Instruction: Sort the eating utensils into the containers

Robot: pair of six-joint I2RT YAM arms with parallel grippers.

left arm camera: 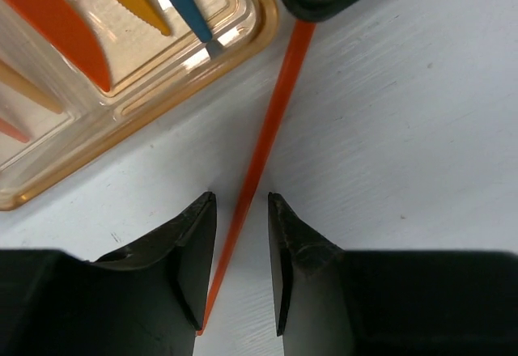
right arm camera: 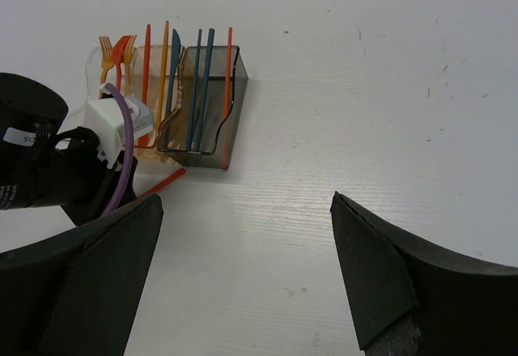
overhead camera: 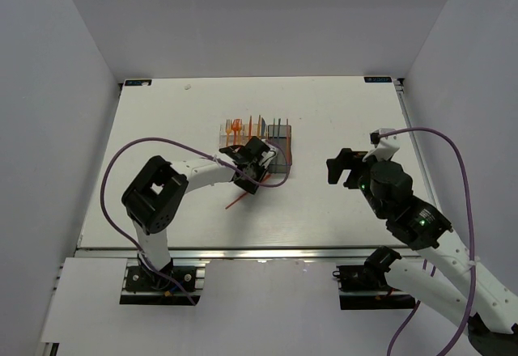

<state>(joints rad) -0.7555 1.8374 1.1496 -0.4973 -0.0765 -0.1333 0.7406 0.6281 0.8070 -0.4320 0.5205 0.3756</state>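
I see a white table on my top camera. It is flat. From the right wrist camera I can see thin lines and a few tiny dark dots on it. Near the far left there is one small pale speck. A right corner tag sits at the far right corner, and a left corner tag sits at the far left corner. Both are too small for me to read. A shiny metal rail runs along the near edge. A plain pale left wall, back wall and right wall stand around the table. A white board lies below the rail at the near left.
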